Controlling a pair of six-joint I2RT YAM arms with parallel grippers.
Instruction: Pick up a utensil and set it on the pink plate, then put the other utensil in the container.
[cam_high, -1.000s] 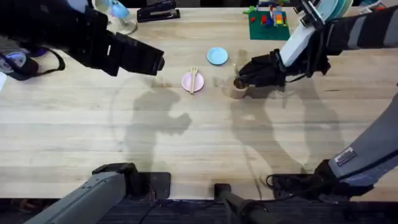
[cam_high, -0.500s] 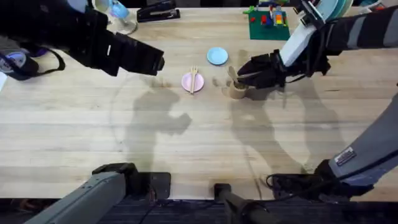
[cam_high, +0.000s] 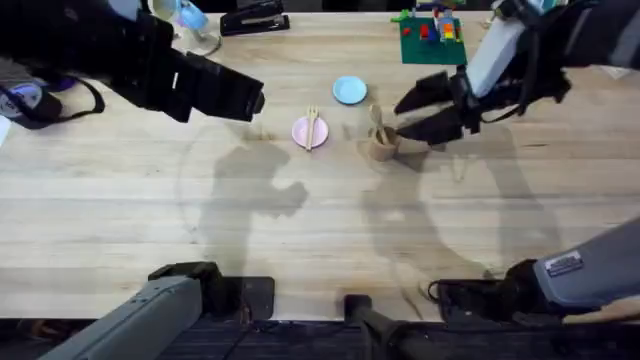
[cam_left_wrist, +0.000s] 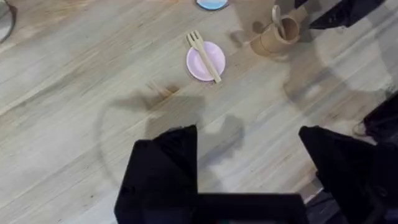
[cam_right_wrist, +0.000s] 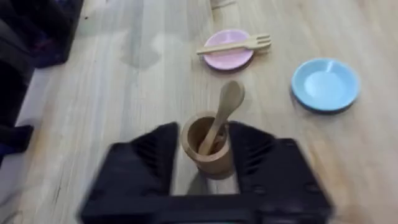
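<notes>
Wooden spoon (cam_high: 377, 121) stands in the container (cam_high: 382, 146), head up, leaning on the rim.
The container sits upright on the tabletop (cam_high: 320, 230). Landmark: the pink plate (cam_high: 310, 131). The container lies near the plate, toward the right arm's side; the wooden fork (cam_high: 312, 126) lies across the plate, tines overhanging its far edge; the light blue plate (cam_high: 349, 90) lies near it, farther from the arm bases. Right hand (cam_high: 418, 112): fingers apart, clamped on nothing; in the right wrist view the container (cam_right_wrist: 208, 147) shows between the fingers with the spoon (cam_right_wrist: 222, 113) inside. One second ago this hand was closed in over the container; it has since opened and risen slightly, still at the cup. Left hand (cam_left_wrist: 249, 152): fingers apart, empty, unmoved, well apart from the plate on the opposite side to the container.
</notes>
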